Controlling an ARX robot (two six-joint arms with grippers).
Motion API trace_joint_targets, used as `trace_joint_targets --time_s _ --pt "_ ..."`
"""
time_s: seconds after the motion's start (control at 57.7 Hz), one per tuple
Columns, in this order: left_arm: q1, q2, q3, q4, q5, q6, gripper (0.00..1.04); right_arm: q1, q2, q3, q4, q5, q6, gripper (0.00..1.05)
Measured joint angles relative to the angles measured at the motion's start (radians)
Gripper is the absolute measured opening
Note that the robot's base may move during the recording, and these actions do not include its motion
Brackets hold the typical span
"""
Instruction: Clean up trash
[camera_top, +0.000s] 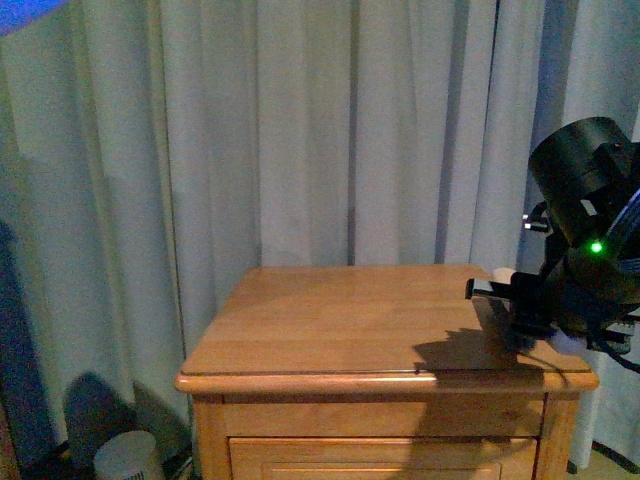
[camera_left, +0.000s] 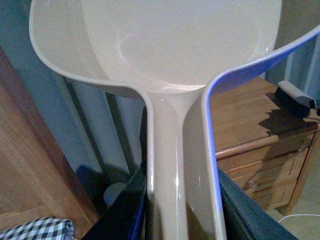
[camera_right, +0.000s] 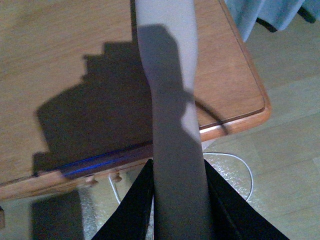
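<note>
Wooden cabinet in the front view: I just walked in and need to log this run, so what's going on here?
The robot is holding sweeping gear in both arms. Its left tool grips the handle of a beige dustpan, held in the air apart from the wooden cabinet. Its right tool grips the pale handle of a brush, whose dark head is at the cabinet top near its right front corner. No trash shows in any view.
</note>
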Motion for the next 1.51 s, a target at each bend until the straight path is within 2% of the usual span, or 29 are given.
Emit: trace_joint_targets --time_s 0.208,0.433,0.693,0.987,1.126,1.507 --pt "0.0 0.0 0.0 0.0 0.0 0.0 0.28 -0.001 -0.211 -0.159 0.172 0.034 -0.09 0.23" --pt "0.0 0.0 0.0 0.0 0.0 0.0 0.28 0.009 -0.544 -0.402 0.271 0.069 -0.149 0.23" --pt "0.0 0.0 0.0 0.0 0.0 0.0 0.28 0.072 -0.963 -0.698 0.214 0.127 -0.165 0.23" --pt "0.0 0.0 0.0 0.0 0.0 0.0 0.28 0.19 -1.352 -0.83 0.04 0.301 -0.196 0.23" --pt "0.0 0.0 0.0 0.0 0.0 0.0 0.28 0.231 -1.42 -0.855 0.025 0.346 -0.206 0.23" --pt "0.0 0.0 0.0 0.0 0.0 0.0 0.28 0.24 -1.431 -0.885 0.031 0.352 -0.206 0.23"
